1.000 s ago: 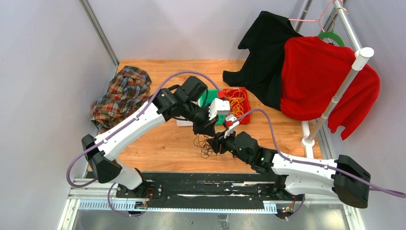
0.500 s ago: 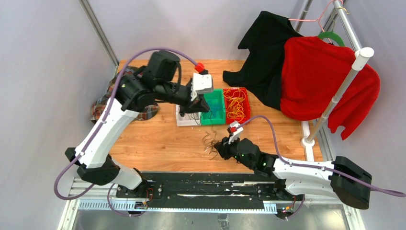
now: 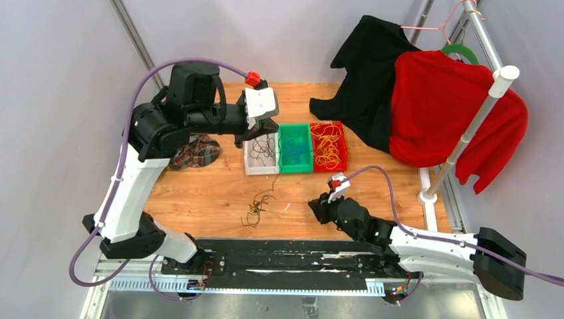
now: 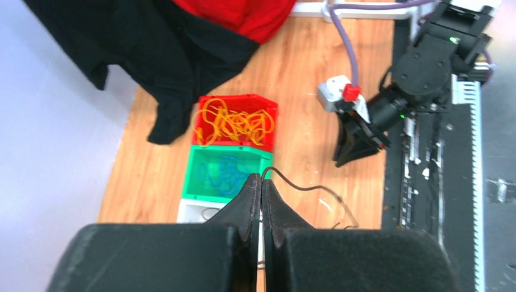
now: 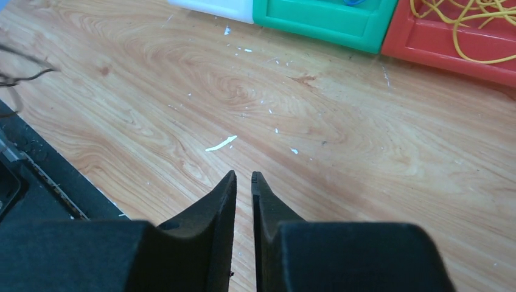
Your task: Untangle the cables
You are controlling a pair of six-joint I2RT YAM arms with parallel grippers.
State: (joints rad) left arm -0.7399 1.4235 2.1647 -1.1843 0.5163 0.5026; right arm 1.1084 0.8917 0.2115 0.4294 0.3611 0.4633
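My left gripper point(image 3: 257, 135) hangs over the white bin point(image 3: 249, 166), shut on a thin black cable point(image 4: 304, 187) that trails down from its fingertips point(image 4: 261, 178). More black cables point(image 3: 264, 147) lie in that bin. A loose tangle of black cables point(image 3: 257, 209) hangs from my left gripper's cable above the table near the front, also at the left edge of the right wrist view point(image 5: 13, 67). Blue cables fill the green bin point(image 3: 296, 166) and yellow cables point(image 3: 327, 143) the red bin point(image 3: 343, 147). My right gripper point(image 3: 315, 210) sits low to the right of the tangle, its jaws a narrow gap apart point(image 5: 244, 177) and empty.
A plaid cloth point(image 3: 194, 150) lies at the left behind my left arm. A black garment point(image 3: 369, 73) and a red one point(image 3: 445, 106) hang on a rack with a white post point(image 3: 477, 116) at the right. A black rail point(image 3: 286, 256) runs along the near edge.
My left arm rose and swung back left to the white bin with a black cable. The right gripper narrowed, let the tangle drop and drew back right; the tangle now hangs further left.
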